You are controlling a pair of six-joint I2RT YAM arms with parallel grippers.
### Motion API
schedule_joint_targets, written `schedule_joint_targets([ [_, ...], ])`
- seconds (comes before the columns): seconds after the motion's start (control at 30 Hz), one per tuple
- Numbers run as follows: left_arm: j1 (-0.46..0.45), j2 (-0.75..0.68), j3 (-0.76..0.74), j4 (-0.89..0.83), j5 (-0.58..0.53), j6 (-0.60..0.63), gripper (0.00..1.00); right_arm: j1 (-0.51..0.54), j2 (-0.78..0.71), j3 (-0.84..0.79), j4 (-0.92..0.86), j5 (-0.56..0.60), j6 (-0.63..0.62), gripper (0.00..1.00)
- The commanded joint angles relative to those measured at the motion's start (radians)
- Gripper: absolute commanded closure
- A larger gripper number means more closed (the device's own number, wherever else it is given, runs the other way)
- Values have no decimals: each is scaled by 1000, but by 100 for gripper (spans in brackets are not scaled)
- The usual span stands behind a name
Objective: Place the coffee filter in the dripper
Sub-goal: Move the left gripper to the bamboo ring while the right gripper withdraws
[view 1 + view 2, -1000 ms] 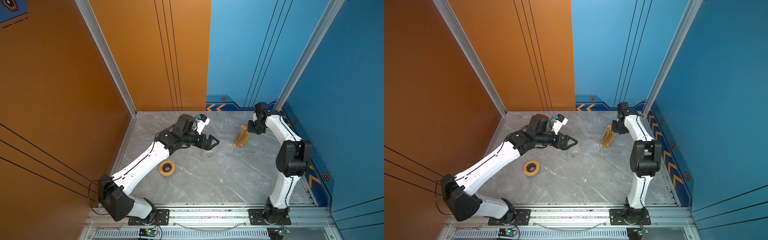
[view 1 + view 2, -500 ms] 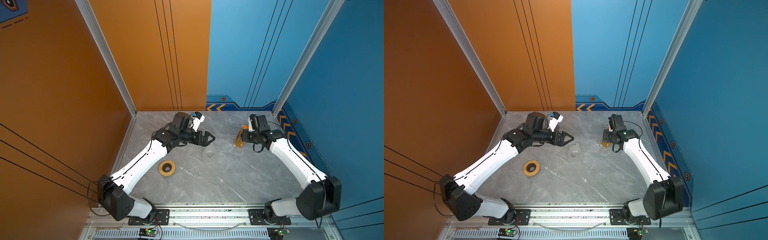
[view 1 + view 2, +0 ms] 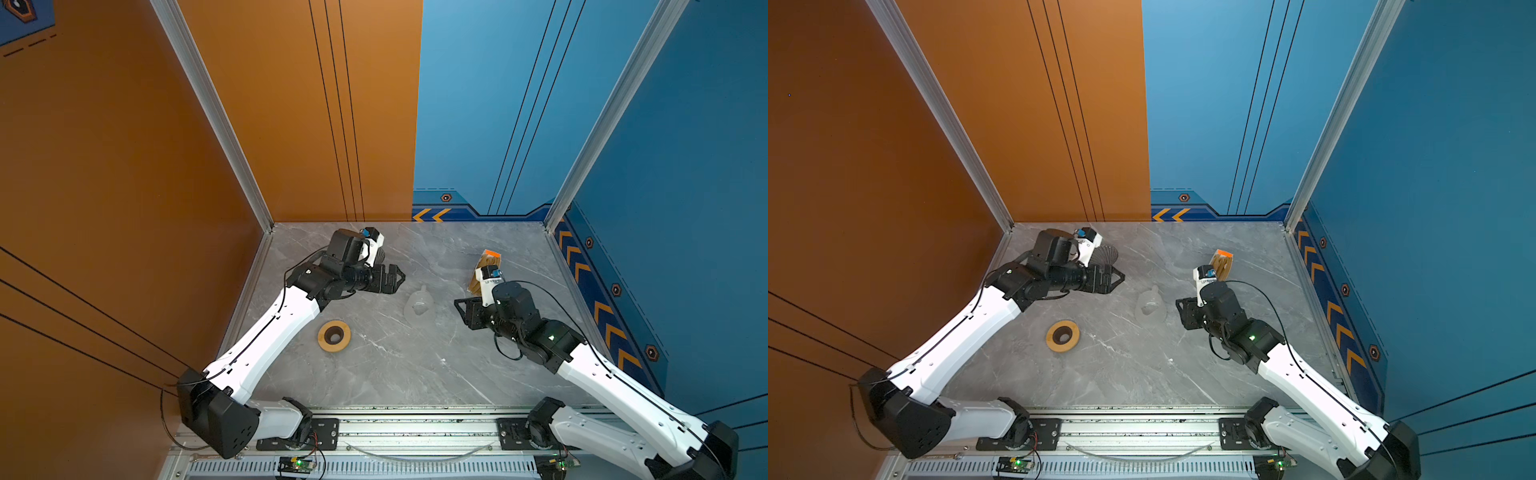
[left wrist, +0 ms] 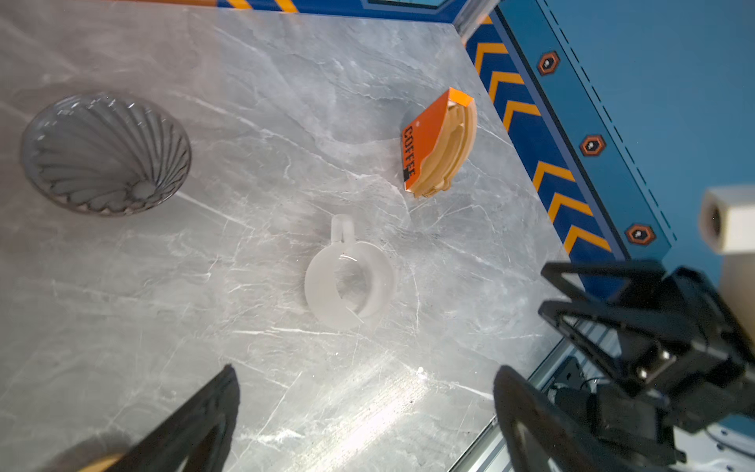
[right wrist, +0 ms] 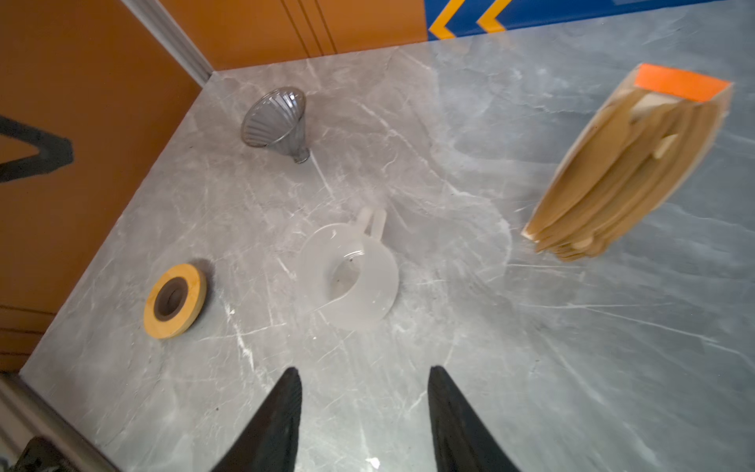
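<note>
Both left fingers and right fingers gape empty above marble tabletop between orange wall and blue wall.

One dripper, one jug, one ring, one filter bundle.

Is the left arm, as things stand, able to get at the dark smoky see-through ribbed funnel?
Probably yes. The dark smoky ribbed funnel stands upright close beside the open left gripper, with nothing between; the gripper points away, so it must turn.
</note>
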Motion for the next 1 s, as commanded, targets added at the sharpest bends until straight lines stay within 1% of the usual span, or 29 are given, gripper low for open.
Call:
schedule_joint_targets([
  [0.0,73,-45,-76,-52,-24,-114,2,100,3,-24,79,45,55,51],
  [0.1,143,-95,-168,-57,-30,-163,2,176,8,-41,103,55,56,50],
  [0.3,257,-237,-357,-57,-51,-226,2,229,28,-81,181,-65,49,48],
  [0.4,321,-291,-455,-49,-25,-269,2,242,53,-74,201,-78,43,47],
  [0.47,360,-311,-518,-33,19,-293,2,245,75,-62,219,-103,40,46],
  [0.57,411,-326,-591,-27,63,-313,2,265,113,-25,231,-138,26,43],
  [0.73,456,-362,-687,24,91,-337,2,326,178,36,218,-133,-2,26],
  [0.8,471,-370,-716,37,95,-346,2,352,203,53,226,-121,-4,17],
  [0.9,503,-374,-749,55,119,-365,1,382,237,74,244,-109,-4,1],
  [0.97,527,-374,-766,63,130,-374,1,401,260,88,256,-100,-4,0],
])
